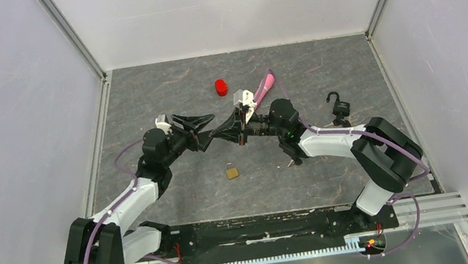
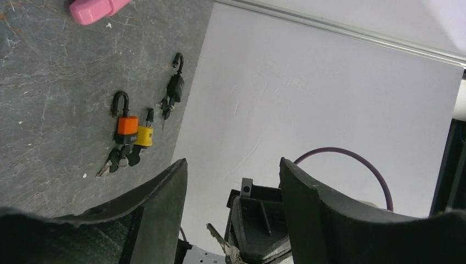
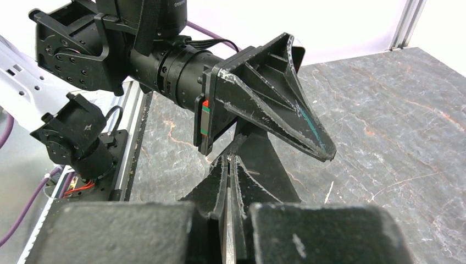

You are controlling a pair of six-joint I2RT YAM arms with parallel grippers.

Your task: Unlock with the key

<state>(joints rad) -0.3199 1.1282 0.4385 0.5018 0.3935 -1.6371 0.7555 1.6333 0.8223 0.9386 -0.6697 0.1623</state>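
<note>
My right gripper [image 1: 218, 135] is shut on a small silver key [image 2: 218, 238], held above the table. In the left wrist view the key's blade pokes out beside the right gripper's black fingertips. My left gripper [image 1: 207, 130] is open, and its fingers [image 2: 165, 203] straddle the tip of the right gripper without holding anything. The right wrist view shows my right gripper [image 3: 227, 159] pressed shut on a thin metal edge, with a left finger [image 3: 275, 104] just ahead. A brass padlock [image 1: 232, 171] lies on the table just nearer than both grippers.
A red cap [image 1: 221, 87] and a pink marker [image 1: 265, 85] lie behind the grippers. A black padlock [image 1: 336, 100] rests at the right, with orange [image 2: 127, 125] and yellow [image 2: 144, 135] padlocks and loose keys beside it. White walls enclose the table.
</note>
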